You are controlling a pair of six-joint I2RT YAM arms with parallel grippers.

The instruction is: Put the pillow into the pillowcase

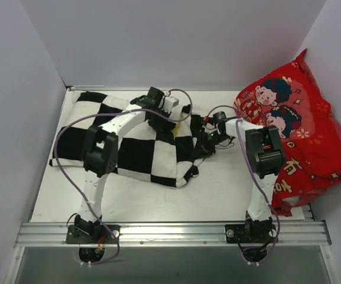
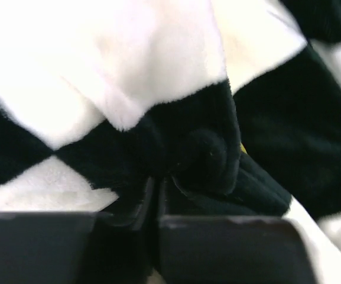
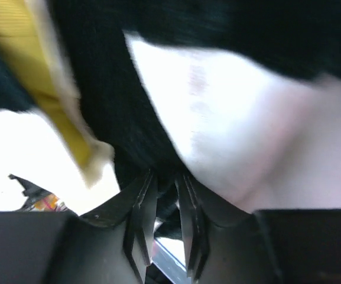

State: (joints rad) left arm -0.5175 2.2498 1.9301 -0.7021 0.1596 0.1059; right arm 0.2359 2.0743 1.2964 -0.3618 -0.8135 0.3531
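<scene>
Nearly closed, left gripper [image 2: 158,204] and right gripper [image 3: 165,195] pinch the limp black-and-white checkered pillowcase [image 1: 136,149] mid-frame; slippery plush may pull free, releasing the yellow-banded cream pillow [image 3: 51,97].

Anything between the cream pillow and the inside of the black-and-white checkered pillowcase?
Nothing visible. Only the yellow edge band of the cream pillow shows, at the mouth of the black-and-white checkered pillowcase, whose fabric the left hand and right hand pinch. The red cartoon-printed cushion lies off to the right.
</scene>
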